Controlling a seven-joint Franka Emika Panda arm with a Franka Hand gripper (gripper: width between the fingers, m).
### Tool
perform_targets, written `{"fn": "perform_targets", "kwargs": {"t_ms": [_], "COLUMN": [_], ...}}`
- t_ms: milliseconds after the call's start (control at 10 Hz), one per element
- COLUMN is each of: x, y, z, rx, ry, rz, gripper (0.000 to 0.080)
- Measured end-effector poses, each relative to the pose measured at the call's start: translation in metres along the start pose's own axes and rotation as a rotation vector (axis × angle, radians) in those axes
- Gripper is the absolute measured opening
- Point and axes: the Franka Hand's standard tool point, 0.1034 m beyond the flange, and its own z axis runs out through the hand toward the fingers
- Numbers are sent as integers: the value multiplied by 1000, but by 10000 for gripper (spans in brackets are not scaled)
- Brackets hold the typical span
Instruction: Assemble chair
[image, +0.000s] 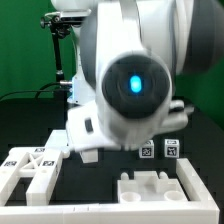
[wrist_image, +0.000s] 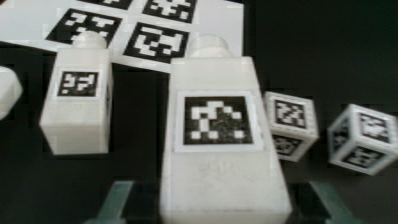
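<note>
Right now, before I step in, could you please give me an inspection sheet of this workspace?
Surface: black matte tabletop, the marker board lying flat on it.
Job's things: long white plastic block with a marker tag; shorter tagged white block beside it; small tagged white cube and a second cube; white cross-braced frame; white slotted panel.
Clutter: nothing seen.
Grippers: end effector straddles the long block's end; contact cannot be told.
Cables: black ones at the exterior view's left, near the stand.
Surroundings: green backdrop; black stand at the exterior view's left.
</note>
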Motion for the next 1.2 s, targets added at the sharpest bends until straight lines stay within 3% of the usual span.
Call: {"fn": "perform_targets", "kwargs": {"t_ms": [100, 300, 600, 800, 900, 1200], "x": [-3, 8, 8, 0, 0, 7], "y": [0, 3, 5, -4, -4, 3], "z": [-17, -23, -31, -67, -76, -84], "rx": [-6, -27, -50, -52, -61, -93], "ry": [67, 237, 408, 534, 602, 813], "rz": [-1, 6, 12, 5, 5, 17], "gripper": [284, 284, 284, 284, 284, 284]}}
